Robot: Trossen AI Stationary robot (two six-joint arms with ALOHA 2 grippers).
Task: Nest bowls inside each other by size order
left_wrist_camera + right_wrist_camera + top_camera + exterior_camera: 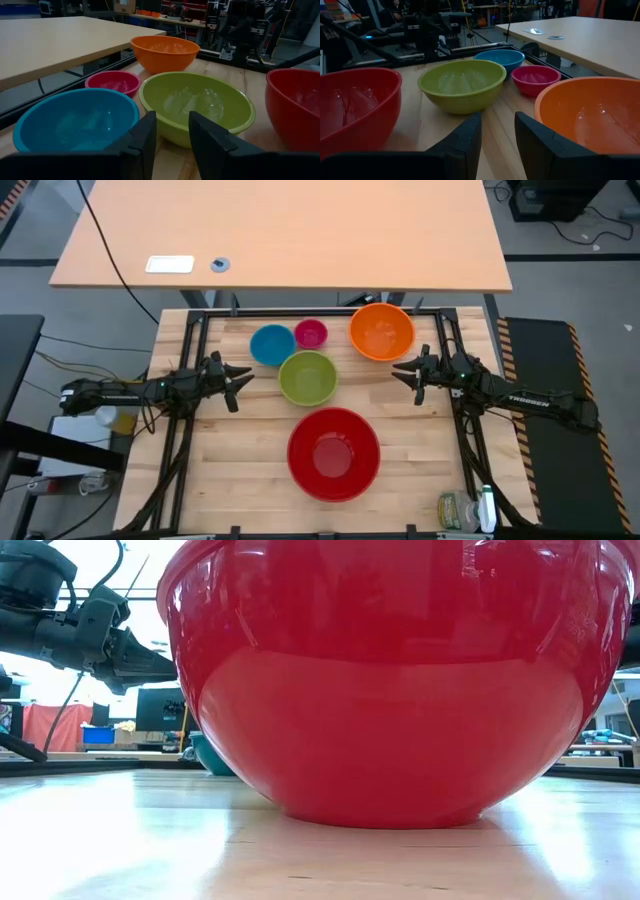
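1. High view: five bowls are set apart on the table [220,470], none nested: red bowl [333,453], orange bowl [381,331], green bowl [307,377], blue bowl [272,345], pink bowl [311,334].
2. Left pincer [243,377] and right pincer [398,372] are held released, empty, beside the bowls, apparently readied for grasping.

Five bowls stand separately on the surface [230,480], none nested. The red bowl [334,453] sits alone toward the front, with bare wood on both its sides. Behind it, the lime green bowl [307,377] touches or nearly touches the blue bowl [272,345] and the magenta bowl [311,333], leaving no passage between those three. The orange bowl [381,331] stands apart, with an open lane between it and the green bowl. The left gripper [243,379], jaws apart, has clear wood ahead up to the blue and green bowls; the right gripper [399,374], also parted, sits just beside the orange bowl's rim.
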